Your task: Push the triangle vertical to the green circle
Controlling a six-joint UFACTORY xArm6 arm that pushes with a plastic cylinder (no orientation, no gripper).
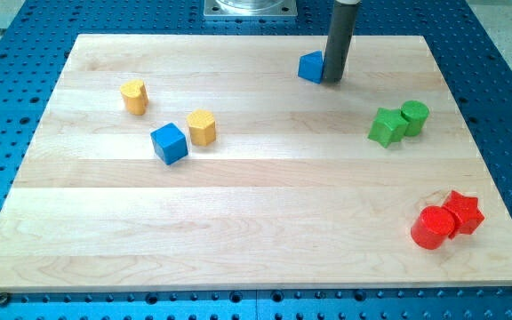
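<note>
A blue triangle block (310,67) lies near the view's top, right of centre. My tip (332,80) stands right against its right side. The green circle, a short green cylinder (414,116), sits at the view's right, below and to the right of the triangle. A green star-like block (386,127) touches the cylinder's left side.
A wooden board (256,222) lies on a blue perforated table. A yellow block (133,96), a yellow hexagon (202,127) and a blue cube (169,143) sit at the left. A red cylinder (432,228) and a red star (462,212) sit at the lower right.
</note>
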